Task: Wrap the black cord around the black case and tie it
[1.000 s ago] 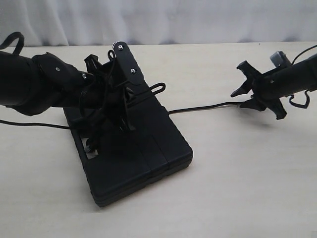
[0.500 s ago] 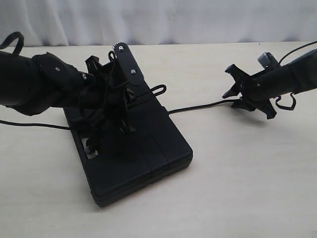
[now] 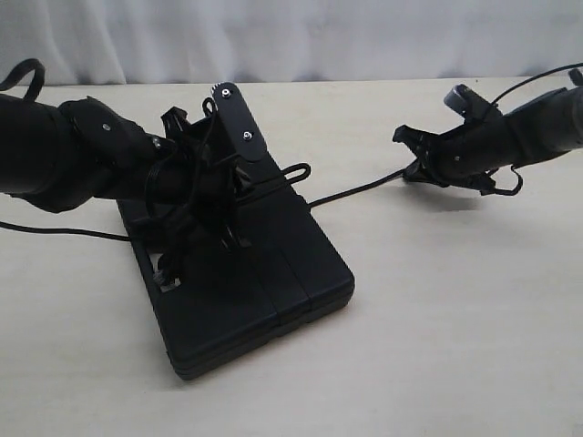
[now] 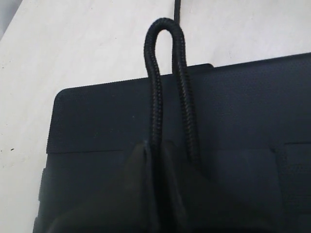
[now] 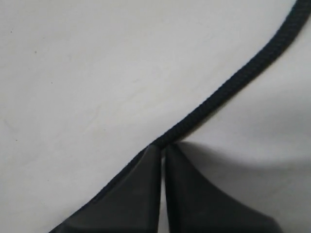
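We see the cord [image 3: 355,189] in two places: a short narrow loop of it lies on the case [image 3: 264,282] near the case's far edge, and from there one strand runs out to the right, rising off the surface [image 3: 437,319]. In the left wrist view the loop [image 4: 154,97] reaches just past the edge of the case [image 4: 97,126], with the pale surface [image 4: 73,43] beyond it. The case lies flat on the surface, left of the middle, with one corner towards us. The left pincer [image 3: 244,177] sits over the case's far half, its tips together [image 4: 154,145] and clamped on one strand of the loop, while the other strand passes just beside them. The right pincer [image 3: 412,168] hangs above the surface well apart from the case, on the right. Its tips meet [image 5: 163,150], clamped on the cord [image 5: 228,90], which slants away from them over the bare surface [image 5: 73,73].
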Robot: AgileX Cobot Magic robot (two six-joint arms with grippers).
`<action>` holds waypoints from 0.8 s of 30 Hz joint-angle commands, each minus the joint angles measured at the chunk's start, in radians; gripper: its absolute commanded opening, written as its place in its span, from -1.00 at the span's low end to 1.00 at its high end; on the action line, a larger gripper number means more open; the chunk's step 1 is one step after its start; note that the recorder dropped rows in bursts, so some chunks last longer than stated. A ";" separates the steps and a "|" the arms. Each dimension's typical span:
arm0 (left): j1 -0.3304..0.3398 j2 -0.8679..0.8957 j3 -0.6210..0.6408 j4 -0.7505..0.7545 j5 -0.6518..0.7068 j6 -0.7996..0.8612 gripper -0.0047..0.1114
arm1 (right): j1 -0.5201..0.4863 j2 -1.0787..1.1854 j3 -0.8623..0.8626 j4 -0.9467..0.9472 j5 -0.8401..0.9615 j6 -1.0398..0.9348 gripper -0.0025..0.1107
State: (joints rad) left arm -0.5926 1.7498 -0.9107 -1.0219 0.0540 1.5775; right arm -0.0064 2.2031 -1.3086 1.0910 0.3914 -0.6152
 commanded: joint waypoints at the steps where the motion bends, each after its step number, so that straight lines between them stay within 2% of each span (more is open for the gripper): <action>1: -0.001 -0.003 0.001 -0.008 0.003 0.004 -0.92 | 0.050 -0.021 -0.005 -0.022 -0.052 -0.110 -0.88; 7: -0.001 -0.003 0.001 -0.009 0.008 0.004 -0.92 | 0.103 -0.009 -0.033 -0.004 -0.038 -0.096 -0.86; 9: -0.001 -0.003 0.001 -0.010 0.012 0.004 -0.92 | 0.099 -0.009 -0.055 -0.013 0.024 -0.061 -0.71; 12: -0.001 -0.003 0.001 -0.010 0.014 0.004 -0.92 | 0.064 -0.036 -0.098 -0.111 0.114 0.074 -0.26; 13: -0.001 -0.003 0.001 -0.010 0.014 0.004 -0.92 | 0.050 -0.055 -0.108 -0.180 0.135 0.170 -0.14; 14: -0.001 -0.003 0.001 -0.010 0.014 0.004 -0.92 | 0.039 -0.070 -0.113 -0.252 0.147 0.262 -0.11; 17: -0.001 -0.003 0.001 -0.010 0.014 0.004 -0.92 | 0.020 -0.128 -0.133 -0.668 0.183 0.631 -0.21; 19: -0.001 -0.003 0.001 -0.010 0.014 0.004 -0.92 | 0.036 -0.156 -0.173 -1.038 0.260 0.866 -0.29; 21: -0.001 -0.003 0.001 -0.010 0.012 0.004 -0.92 | 0.075 -0.159 -0.235 -1.301 0.377 0.998 -0.29; 22: -0.001 -0.003 0.001 -0.010 0.012 0.004 -0.92 | 0.099 -0.157 -0.262 -1.397 0.434 1.051 -0.28; 24: -0.001 -0.003 0.001 -0.010 0.008 0.004 -0.92 | 0.135 -0.141 -0.299 -1.434 0.479 1.104 -0.17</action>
State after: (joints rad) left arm -0.5926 1.7498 -0.9107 -1.0240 0.0658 1.5775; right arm 0.0749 2.0581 -1.5533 -0.1790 0.7761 0.3557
